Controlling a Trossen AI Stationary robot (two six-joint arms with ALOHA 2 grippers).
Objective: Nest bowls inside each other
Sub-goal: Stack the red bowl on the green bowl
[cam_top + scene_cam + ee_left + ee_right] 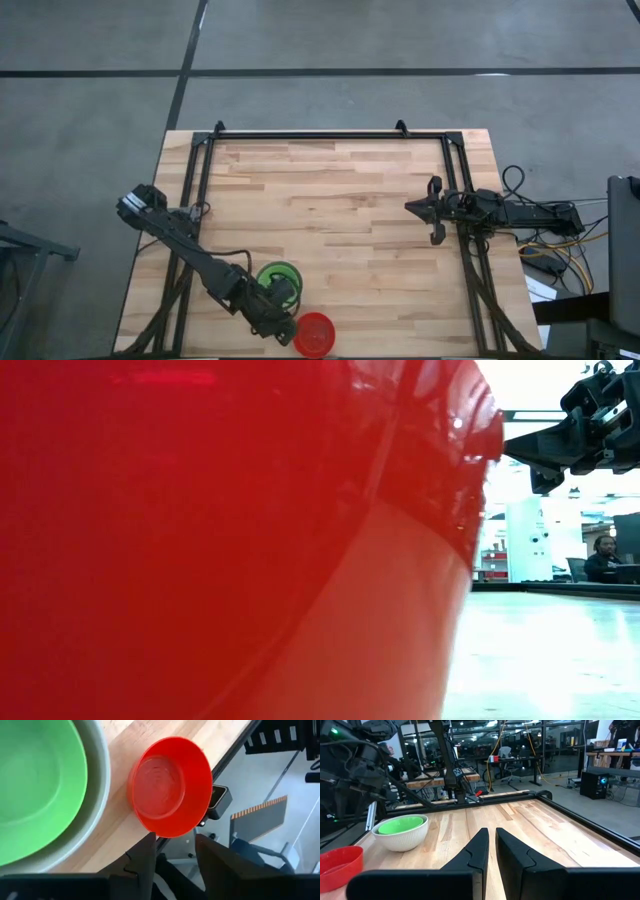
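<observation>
A red bowl stands upright on its base at the table's near edge, and it fills the low view. Left of it and farther in, a green bowl sits nested in a white bowl. My left gripper is open and slants down, its fingertips by the red bowl's rim with nothing between them. My right gripper waits at the table's right side, level, with its fingers nearly shut. My left gripper has one fingertip right beside the red bowl's rim. Whether it touches the rim I cannot tell. The bowl rests on the table, outside the gap between the fingers.
A black frame runs around the tabletop. The table's near edge lies just past the red bowl. Bare wood spreads across the middle and far side. A person sits in the room beyond.
</observation>
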